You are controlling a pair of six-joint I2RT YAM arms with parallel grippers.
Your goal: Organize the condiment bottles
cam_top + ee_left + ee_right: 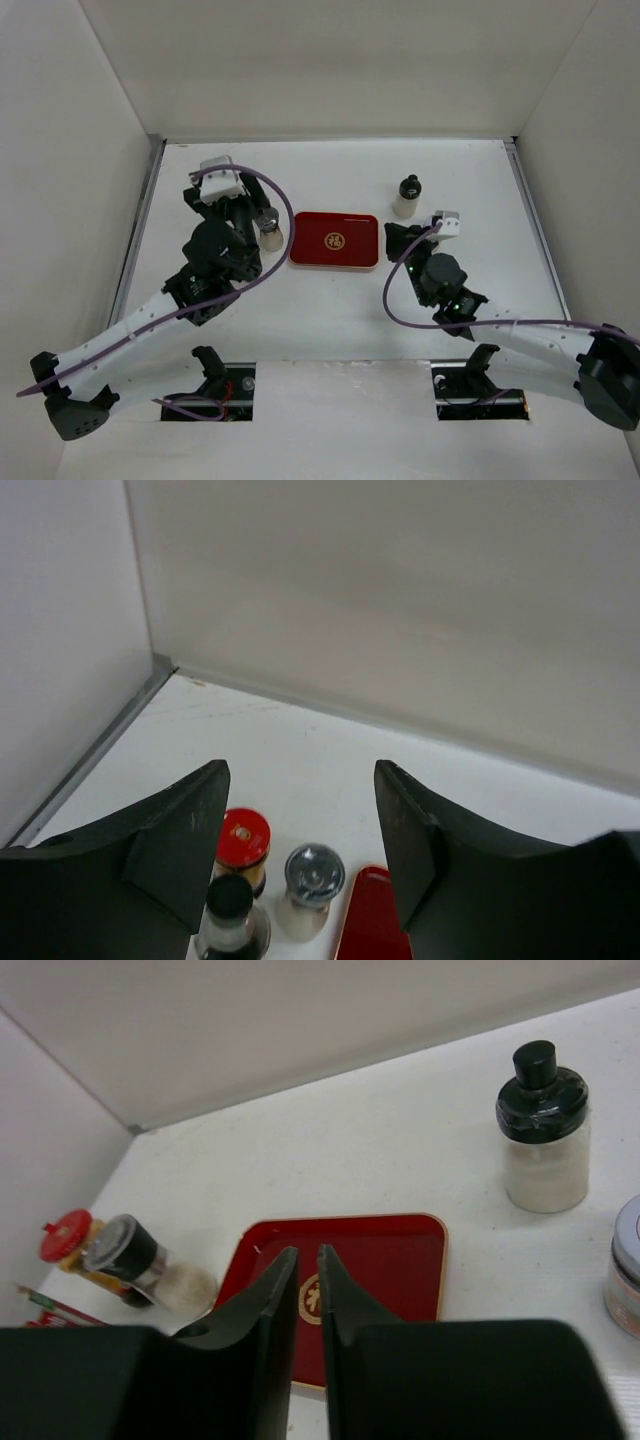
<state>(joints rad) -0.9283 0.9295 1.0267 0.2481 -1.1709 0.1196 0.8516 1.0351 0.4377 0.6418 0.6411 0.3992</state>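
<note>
So the next move hinges on the little cluster sitting right under the left jaws, which are spread wide with nothing in them. In the left wrist view a round red-capped bottle (243, 838), a grey-metal-capped clear shaker (314, 872) and a slim black-capped bottle (230, 905) all stand upright. They're packed just beside each other, long axes vertical, caps facing the camera. The shaker sits nearest the middle of the gap, and the other two are over toward the left finger. All three are on the white desk (330, 310), just left of the flat, glossy red rectangular tray with a gold emblem (334, 240), not on it. I'd say the left arm is clearly the nearer one.

The right jaws are pinched nearly together, gripping nothing, aimed at the tray. The squat whitish black-capped bottle (545, 1140) stands apart, past the tray's far right corner. It has a smooth round body with what looks like white powder inside. Another metal-lidded shaker (628, 1260) peeks in at the right edge, cut off.
</note>
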